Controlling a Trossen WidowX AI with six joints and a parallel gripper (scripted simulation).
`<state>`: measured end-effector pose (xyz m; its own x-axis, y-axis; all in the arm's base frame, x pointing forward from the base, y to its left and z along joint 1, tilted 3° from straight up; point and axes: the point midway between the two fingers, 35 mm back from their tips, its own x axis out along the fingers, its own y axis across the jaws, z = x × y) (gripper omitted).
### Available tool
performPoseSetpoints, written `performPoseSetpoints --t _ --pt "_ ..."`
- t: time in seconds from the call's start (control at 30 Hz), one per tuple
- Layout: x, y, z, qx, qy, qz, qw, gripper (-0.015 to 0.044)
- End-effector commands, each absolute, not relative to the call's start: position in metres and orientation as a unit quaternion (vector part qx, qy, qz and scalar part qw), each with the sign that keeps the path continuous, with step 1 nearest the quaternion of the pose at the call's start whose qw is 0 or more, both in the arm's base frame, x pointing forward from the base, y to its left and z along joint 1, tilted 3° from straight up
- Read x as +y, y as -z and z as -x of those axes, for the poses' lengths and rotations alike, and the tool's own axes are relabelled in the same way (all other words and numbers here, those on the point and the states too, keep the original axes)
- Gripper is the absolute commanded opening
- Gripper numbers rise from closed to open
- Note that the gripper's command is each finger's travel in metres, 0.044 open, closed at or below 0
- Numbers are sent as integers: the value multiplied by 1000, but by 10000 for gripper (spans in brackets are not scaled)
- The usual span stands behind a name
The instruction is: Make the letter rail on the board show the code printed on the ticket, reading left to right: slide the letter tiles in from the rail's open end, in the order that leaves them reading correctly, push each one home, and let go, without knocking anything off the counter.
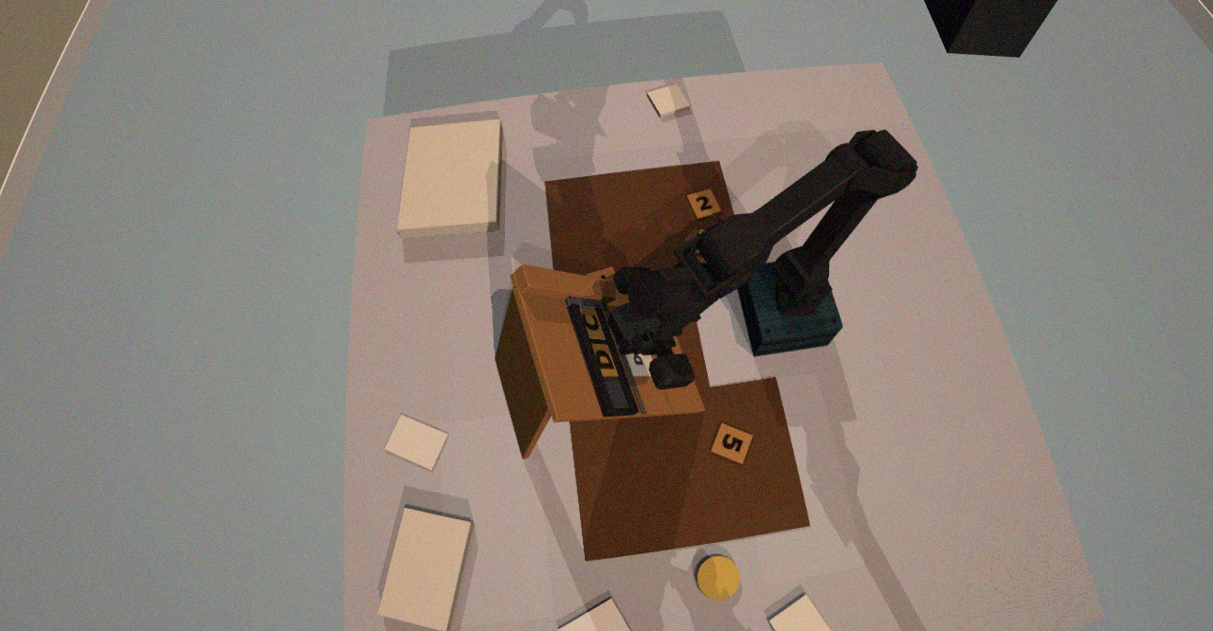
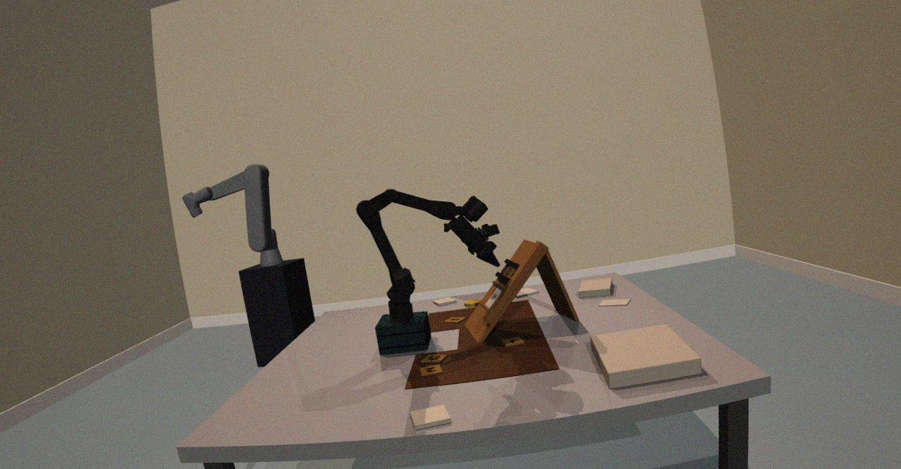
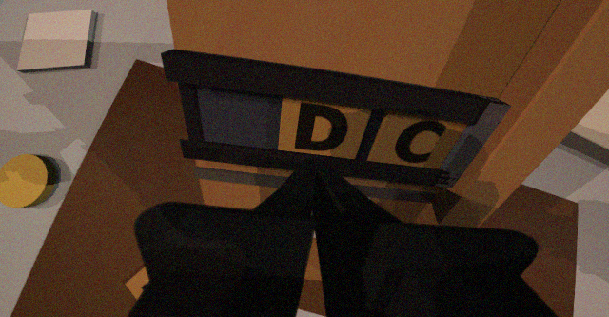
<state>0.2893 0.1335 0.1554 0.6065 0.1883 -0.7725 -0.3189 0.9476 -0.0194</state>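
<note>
The dark rail [image 1: 623,411] [image 3: 309,76] runs across the tilted wooden board [image 1: 547,355] [image 3: 309,17] [image 2: 485,321]. In the wrist view the D tile [image 3: 289,127] sits in mid-rail and the C tile [image 3: 386,141] to its right, toward the open end, with a narrow dark gap between them. Left of D the channel is bare up to the closed end. My gripper [image 3: 311,167] [image 2: 498,265] is shut and empty, its tips at the rail's lower edge just below D. The ticket [image 1: 638,364] below the rail is partly hidden by the arm; the fingers hide it in the wrist view.
On the brown mat [image 1: 678,500] lie a 5 tile [image 1: 731,443] [image 2: 455,320], a 2 tile [image 1: 703,203] [image 2: 431,370], another tile [image 2: 434,358] beside it, and a tile [image 2: 513,342] near the board. A yellow disc [image 1: 718,577] [image 3: 21,181] and cream blocks [image 1: 451,176] [image 2: 645,354] stand around the mat.
</note>
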Motion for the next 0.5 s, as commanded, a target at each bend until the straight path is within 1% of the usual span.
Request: performPoseSetpoints --t 0.0,0.3,0.47 --pt "146 -161 -296 479 -141 84 863 0" --pt "166 -163 -301 624 -118 106 765 0" --pt "167 -163 -301 634 -115 108 757 0"
